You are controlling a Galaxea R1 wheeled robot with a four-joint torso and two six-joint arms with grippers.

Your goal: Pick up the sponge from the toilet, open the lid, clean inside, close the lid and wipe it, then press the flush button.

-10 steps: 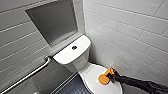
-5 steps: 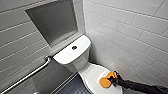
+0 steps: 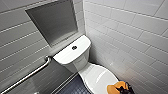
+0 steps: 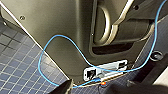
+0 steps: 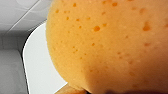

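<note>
The white toilet [image 3: 72,53] stands in the corner with its lid [image 3: 98,76] down. On the tank top sits the round dark flush button [image 3: 74,47]. The orange sponge [image 3: 115,88] rests at the lid's front right edge, with my dark right gripper [image 3: 124,89] shut on it. Seen from the right wrist, the porous sponge [image 5: 107,45] looms close over the white lid [image 5: 40,67]. My left gripper hangs low and open beside the robot's base, above the dark tiled floor [image 4: 17,62], holding nothing.
A steel grab rail [image 3: 27,75] runs along the left wall. A grey recessed panel [image 3: 53,22] sits behind the tank. White tiled wall [image 3: 130,37] closes in on the right. A blue cable [image 4: 47,52] loops by the robot's base.
My right gripper has slid the sponge along the lid toward its front right edge. The toilet and the camera have stayed put.
</note>
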